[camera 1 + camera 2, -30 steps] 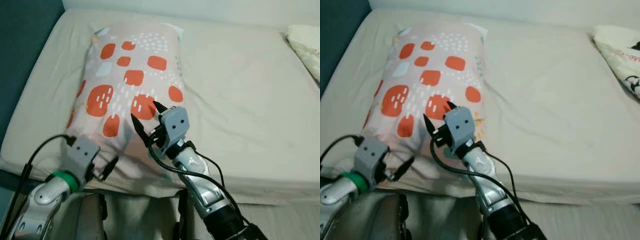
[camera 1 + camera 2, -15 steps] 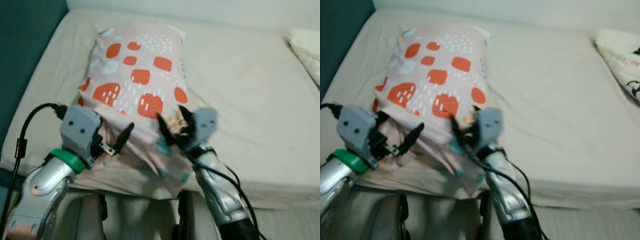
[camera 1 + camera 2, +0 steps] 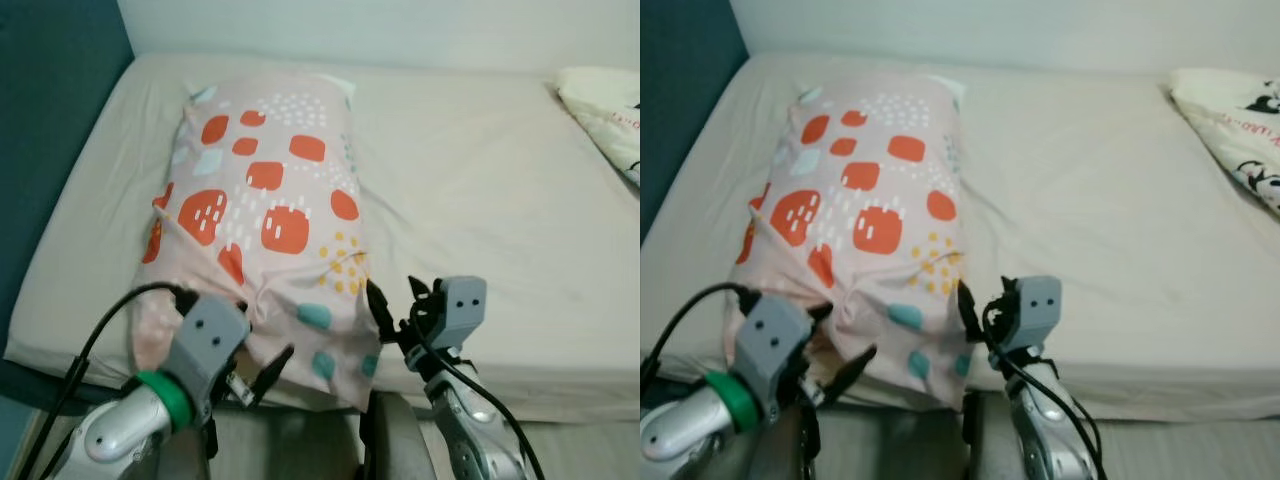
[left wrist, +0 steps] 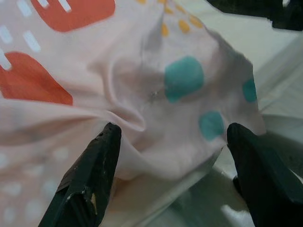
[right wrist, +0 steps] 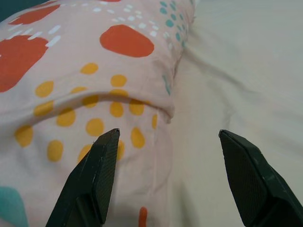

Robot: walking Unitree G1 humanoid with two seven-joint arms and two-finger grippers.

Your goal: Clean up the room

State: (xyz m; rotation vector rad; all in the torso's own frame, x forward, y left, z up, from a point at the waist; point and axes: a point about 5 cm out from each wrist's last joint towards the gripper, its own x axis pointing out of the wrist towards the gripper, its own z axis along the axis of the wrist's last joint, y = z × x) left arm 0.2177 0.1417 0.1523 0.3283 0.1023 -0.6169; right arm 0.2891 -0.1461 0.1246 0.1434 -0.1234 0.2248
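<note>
A pink pillow [image 3: 265,200] with orange patches, yellow dots and teal spots lies lengthwise on the left half of the beige bed [image 3: 480,200]. Its near end droops over the mattress's front edge. My left gripper [image 3: 262,352] is at that front edge, by the pillow's near left corner. In the left wrist view it [image 4: 173,130] is open, with bunched pillow fabric between its fingers [image 4: 94,175]. My right gripper [image 3: 395,303] is open just right of the pillow's near right corner. Its wrist view looks along the pillow's right edge [image 5: 165,94] and the sheet.
A cream printed pillow or blanket [image 3: 605,100] lies at the bed's far right corner. A dark teal surface [image 3: 50,120] runs along the bed's left side, and a pale wall [image 3: 350,30] stands behind. The bed's right half is bare sheet.
The pillow's near end now lies stretched out over the front edge, its yellow and teal spots showing. Both grippers have drawn back to that edge. The camera has shifted too.
</note>
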